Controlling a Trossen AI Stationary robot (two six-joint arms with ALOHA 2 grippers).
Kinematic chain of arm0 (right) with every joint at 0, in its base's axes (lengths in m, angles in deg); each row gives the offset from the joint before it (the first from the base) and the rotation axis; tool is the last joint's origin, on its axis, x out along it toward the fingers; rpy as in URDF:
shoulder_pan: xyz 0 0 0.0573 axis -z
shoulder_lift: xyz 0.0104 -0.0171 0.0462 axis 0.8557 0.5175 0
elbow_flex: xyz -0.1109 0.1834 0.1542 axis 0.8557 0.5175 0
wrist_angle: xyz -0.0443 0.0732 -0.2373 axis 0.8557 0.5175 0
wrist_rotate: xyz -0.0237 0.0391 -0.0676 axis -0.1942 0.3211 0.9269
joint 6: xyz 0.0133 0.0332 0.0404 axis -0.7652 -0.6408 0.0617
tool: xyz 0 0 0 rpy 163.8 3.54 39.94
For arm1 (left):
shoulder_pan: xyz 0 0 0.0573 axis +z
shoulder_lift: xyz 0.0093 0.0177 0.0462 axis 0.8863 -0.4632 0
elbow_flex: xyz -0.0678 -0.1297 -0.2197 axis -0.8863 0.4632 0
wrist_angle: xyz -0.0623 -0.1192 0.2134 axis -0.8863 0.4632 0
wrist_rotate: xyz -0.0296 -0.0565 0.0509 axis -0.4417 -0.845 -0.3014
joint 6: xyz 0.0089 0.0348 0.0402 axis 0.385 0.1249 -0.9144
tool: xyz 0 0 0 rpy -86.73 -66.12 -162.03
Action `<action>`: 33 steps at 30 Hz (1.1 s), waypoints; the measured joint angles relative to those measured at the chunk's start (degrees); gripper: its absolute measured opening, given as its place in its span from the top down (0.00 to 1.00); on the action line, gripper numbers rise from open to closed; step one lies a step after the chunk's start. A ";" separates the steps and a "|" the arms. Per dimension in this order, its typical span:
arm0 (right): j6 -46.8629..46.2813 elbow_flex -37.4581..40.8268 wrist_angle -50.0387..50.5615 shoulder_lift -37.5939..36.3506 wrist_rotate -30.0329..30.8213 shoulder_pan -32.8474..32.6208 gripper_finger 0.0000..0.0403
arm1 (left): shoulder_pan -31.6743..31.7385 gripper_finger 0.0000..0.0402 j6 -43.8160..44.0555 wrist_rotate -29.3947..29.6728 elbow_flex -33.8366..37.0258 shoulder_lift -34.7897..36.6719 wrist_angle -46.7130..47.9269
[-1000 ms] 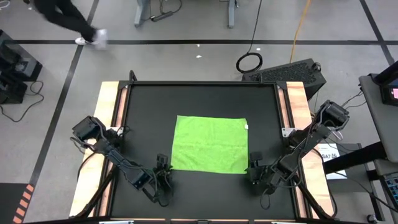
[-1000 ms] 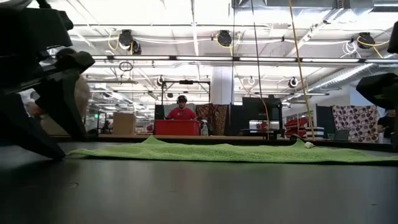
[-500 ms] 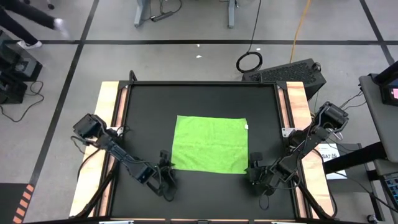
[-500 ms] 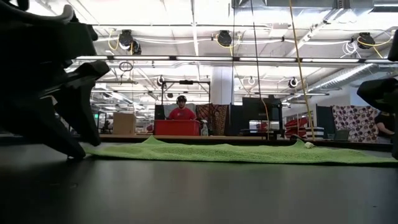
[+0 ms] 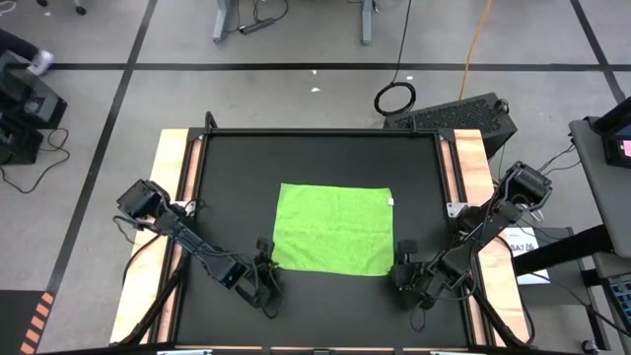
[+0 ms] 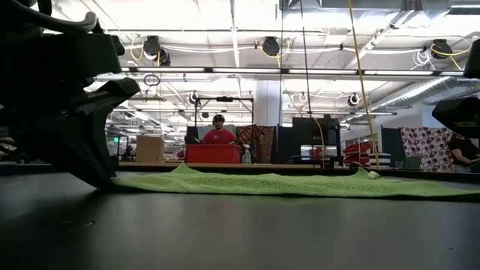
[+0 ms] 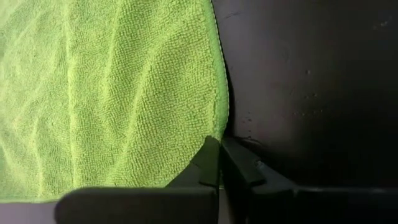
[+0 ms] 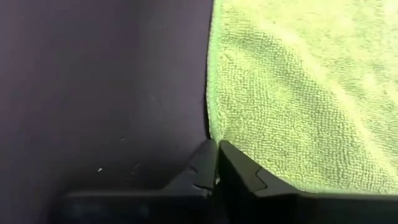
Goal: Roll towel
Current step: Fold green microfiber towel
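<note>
The lime-green towel [image 5: 333, 229] lies spread flat on the black table [image 5: 237, 177], one layer, with low wrinkles. My left gripper [image 5: 264, 269] is down at the towel's near left corner, shut on it. My right gripper [image 5: 400, 268] is down at the near right corner, also shut on it. In the low view the left gripper [image 6: 101, 178] meets the towel's edge [image 6: 127, 180] at table height. Only part of the right arm [image 6: 465, 112] shows at that picture's edge. My left gripper pinches the towel's near left corner [image 7: 214, 133] between its two fingertips [image 7: 209, 155], which hide the very tip of the corner. It comes in low from the table's left side. The towel lies flat on the table. My right gripper pinches the towel's near right corner [image 8: 212, 133] between its two fingertips [image 8: 231, 160], which cover the corner's tip. It reaches in low from the right side. The cloth lies flat and slack on the table.
Pale wooden rails [image 5: 175, 168] run along the table's left and right sides. A black floor speaker and a cable coil [image 5: 395, 99] lie on the floor beyond the far right corner. Bare black table [image 5: 315, 158] surrounds the towel.
My left gripper has slid along the table toward the towel's near left corner and has shut there. The towel has stayed flat where it was.
</note>
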 joint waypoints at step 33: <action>-21.94 0.02 20.17 -27.68 10.14 0.42 1.00 | 8.34 1.00 14.97 10.29 -1.55 14.23 6.10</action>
